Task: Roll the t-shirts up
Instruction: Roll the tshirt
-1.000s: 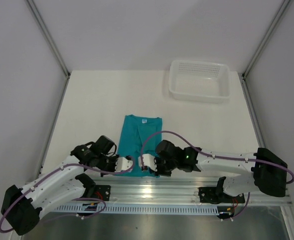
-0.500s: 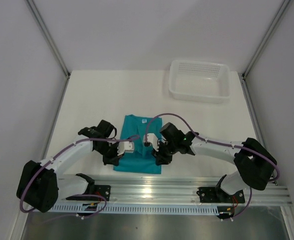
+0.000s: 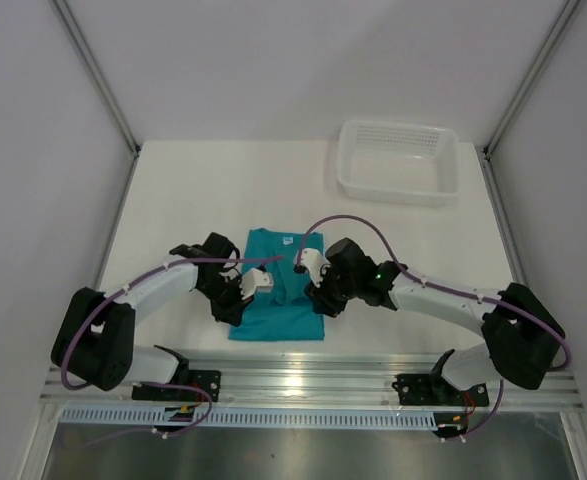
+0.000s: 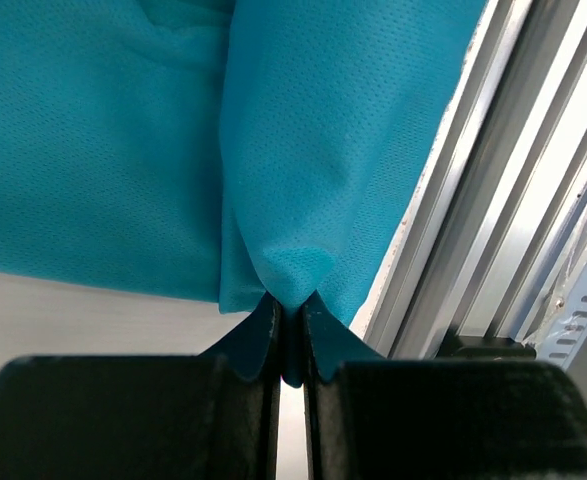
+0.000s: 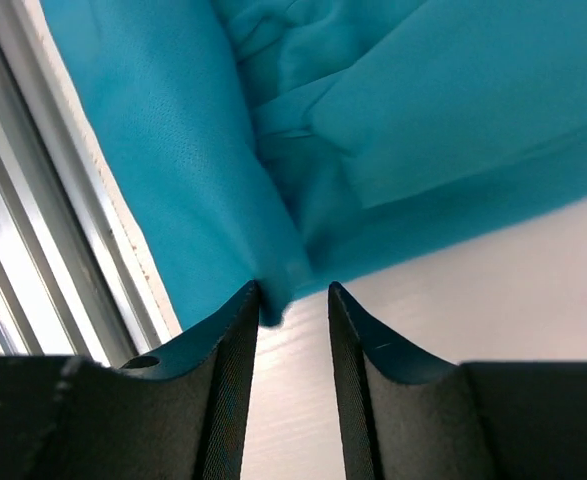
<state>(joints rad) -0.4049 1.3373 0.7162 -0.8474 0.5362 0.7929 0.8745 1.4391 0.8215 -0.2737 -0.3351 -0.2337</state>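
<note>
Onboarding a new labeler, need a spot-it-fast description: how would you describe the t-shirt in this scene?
Start with the white table; near the middle of its front edge lies a t-shirt, folded into a rough rectangle. It is the only teal, soft item there, unlike the rigid white basket at the far right corner.

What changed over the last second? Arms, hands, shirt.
Both arms swung away from their bases, carrying fabric from the near hem of the t-shirt toward its collar. The right hand has opened, and the fabric now only brushes one finger. The left hand stays pinched on a fold. The basket has not moved.
</note>
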